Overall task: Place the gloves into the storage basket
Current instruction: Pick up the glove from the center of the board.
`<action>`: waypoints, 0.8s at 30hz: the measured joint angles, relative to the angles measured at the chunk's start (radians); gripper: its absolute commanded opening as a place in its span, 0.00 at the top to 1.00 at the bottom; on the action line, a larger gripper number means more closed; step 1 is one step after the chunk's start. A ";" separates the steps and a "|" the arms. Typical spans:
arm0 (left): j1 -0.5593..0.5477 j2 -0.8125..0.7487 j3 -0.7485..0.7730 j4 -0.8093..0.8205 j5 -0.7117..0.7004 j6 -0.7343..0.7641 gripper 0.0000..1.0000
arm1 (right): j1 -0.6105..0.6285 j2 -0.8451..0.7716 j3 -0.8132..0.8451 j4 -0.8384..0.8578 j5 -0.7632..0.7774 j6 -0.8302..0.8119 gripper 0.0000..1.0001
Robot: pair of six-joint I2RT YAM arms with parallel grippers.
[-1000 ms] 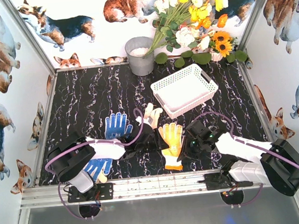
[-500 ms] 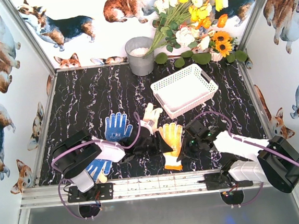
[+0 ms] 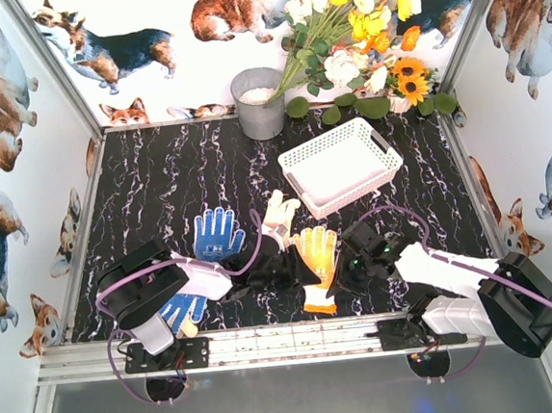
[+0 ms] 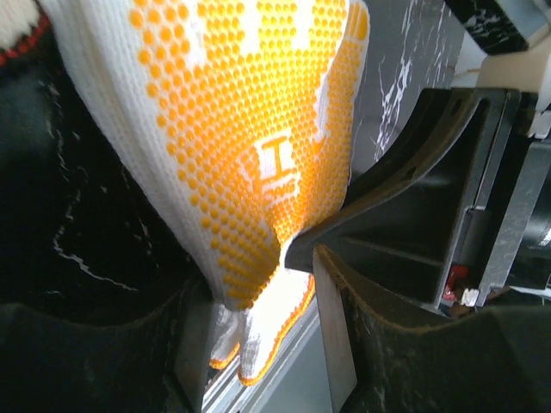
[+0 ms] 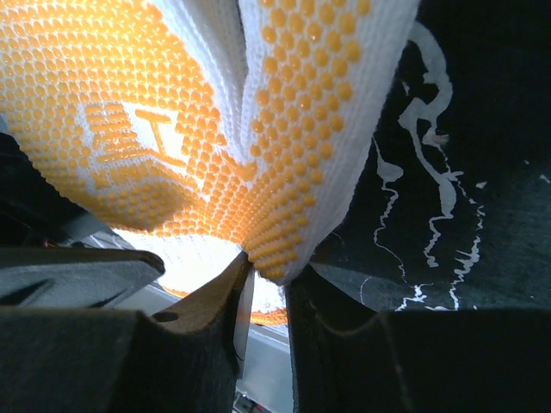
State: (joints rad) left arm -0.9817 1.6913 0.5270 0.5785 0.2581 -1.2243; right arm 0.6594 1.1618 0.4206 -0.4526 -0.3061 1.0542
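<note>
Two grippers at one yellow glove [image 3: 317, 261]
The right gripper [image 5: 263, 284] has its jaws nipped narrow on a raised fold of it, probably to peel it off the marble table [image 3: 158, 178]. The left gripper [image 4: 258, 292] straddles the cuff; whether it grips, I can't tell. The glove sits near the front edge, well short of the storage basket [image 3: 363, 189]. One blue glove [image 3: 177, 310] is half hidden under the left arm.

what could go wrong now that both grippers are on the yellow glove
1. The left gripper and right gripper are both at the yellow glove, close together. They could collide or tug it against each other.
2. The right gripper pinches only a fold at the glove's edge, so the glove may slip out on the way to the storage basket.
3. The white glove lies right by the left arm and could get dragged along.
</note>
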 measured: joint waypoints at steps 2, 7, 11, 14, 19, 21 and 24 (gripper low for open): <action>-0.008 0.000 0.000 -0.005 0.015 -0.004 0.59 | 0.000 -0.006 -0.006 0.005 0.001 0.007 0.77; -0.017 -0.010 -0.018 -0.010 0.043 -0.015 0.59 | 0.001 -0.030 -0.022 0.014 0.009 0.034 0.76; -0.023 -0.005 -0.024 0.001 0.070 -0.025 0.60 | 0.002 -0.050 -0.034 0.020 0.019 0.053 0.76; -0.028 0.021 -0.022 0.034 0.095 -0.038 0.62 | 0.002 -0.070 -0.044 0.024 0.031 0.064 0.76; -0.032 0.043 -0.024 0.065 0.105 -0.061 0.80 | 0.002 -0.081 -0.053 0.033 0.038 0.076 0.74; -0.032 0.043 -0.032 0.062 0.100 -0.071 0.89 | 0.002 -0.088 -0.057 0.038 0.038 0.079 0.72; -0.032 0.041 -0.054 0.068 0.093 -0.101 0.97 | 0.002 -0.100 -0.057 0.037 0.048 0.078 0.67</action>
State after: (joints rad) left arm -1.0138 1.7325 0.4732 0.6460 0.3511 -1.3251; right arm 0.6613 1.0618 0.3634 -0.4152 -0.2577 1.1324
